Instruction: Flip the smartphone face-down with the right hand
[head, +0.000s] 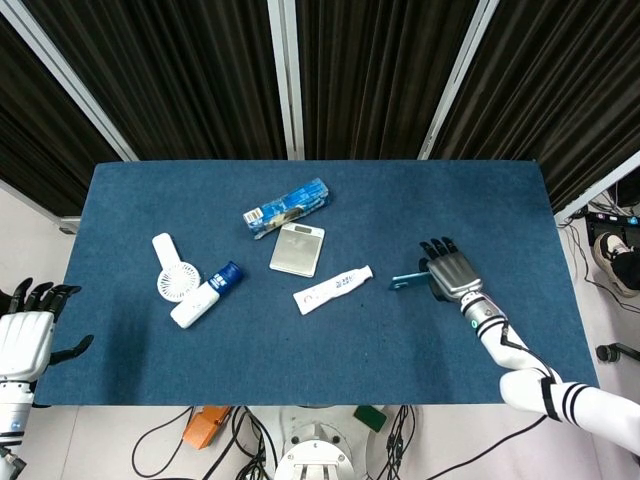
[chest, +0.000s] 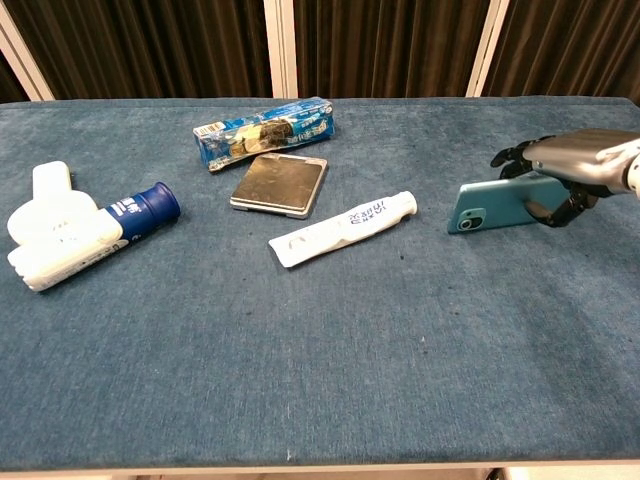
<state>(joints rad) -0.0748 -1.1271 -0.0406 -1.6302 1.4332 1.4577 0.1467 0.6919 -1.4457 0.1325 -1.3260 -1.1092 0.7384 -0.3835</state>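
Your work surface is the blue table (head: 480, 200), with the task confined to its right side. Your right hand (head: 452, 273) grasps the phone (chest: 497, 205) at its right end, fingers over the top edge and thumb under, as the chest view shows. The phone is raised on edge, its lower long edge at or just above the cloth; contact cannot be confirmed. Its teal back with the camera lens faces the chest camera, so the screen faces away, toward the curtains. Its long axis runs left to right across the table, lens end pointing toward the tube (chest: 343, 229), which lies near but apart. Judge the flip as roughly half complete: the phone is lifted and turned to vertical; what is left is to tip it further so that the screen meets the cloth, then let go. Your left hand (head: 27, 335) hangs off the table's left edge, fingers spread, holding nothing. The scale (chest: 279, 184), the wrapper (chest: 262, 131) and the fan (head: 177, 275) play no part
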